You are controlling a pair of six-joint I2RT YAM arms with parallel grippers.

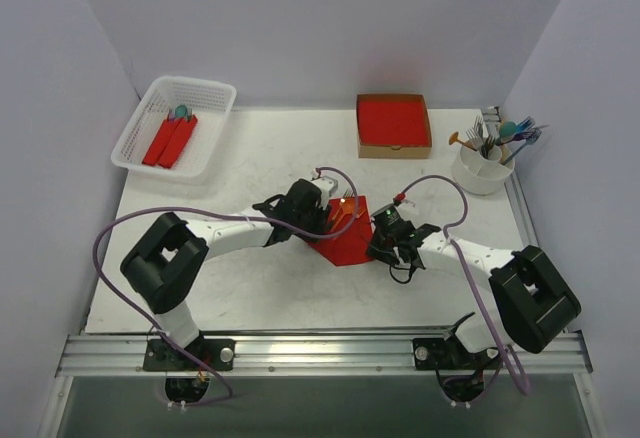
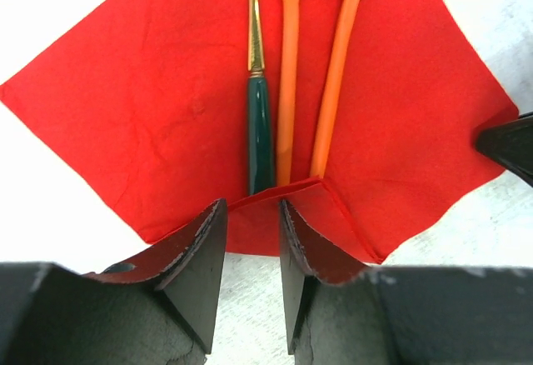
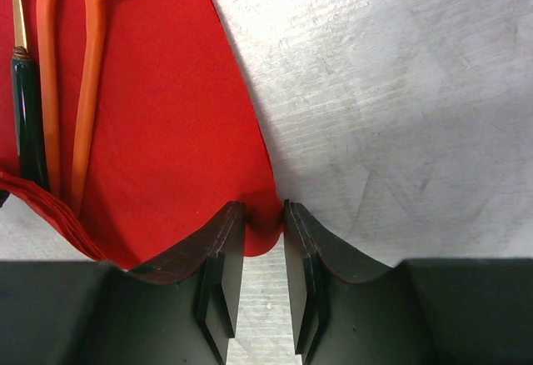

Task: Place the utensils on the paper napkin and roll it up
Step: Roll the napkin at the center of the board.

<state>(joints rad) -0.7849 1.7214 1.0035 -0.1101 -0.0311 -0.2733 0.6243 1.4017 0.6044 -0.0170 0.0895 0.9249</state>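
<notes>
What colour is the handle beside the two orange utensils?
Dark teal handle, clearest in the left wrist view.

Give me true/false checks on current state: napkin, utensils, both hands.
1. Three utensils lie on the paper napkin. True.
2. All three are orange. False: one has a dark teal handle.
3. The napkin is rolled up. False: it lies flat, one corner folded over the handle ends near the left hand.
4. A napkin corner lies between the fingers of the right hand. True.
5. The basket holds red rolls. True.
6. Both hands are at the basket. False: both are at the napkin.
</notes>
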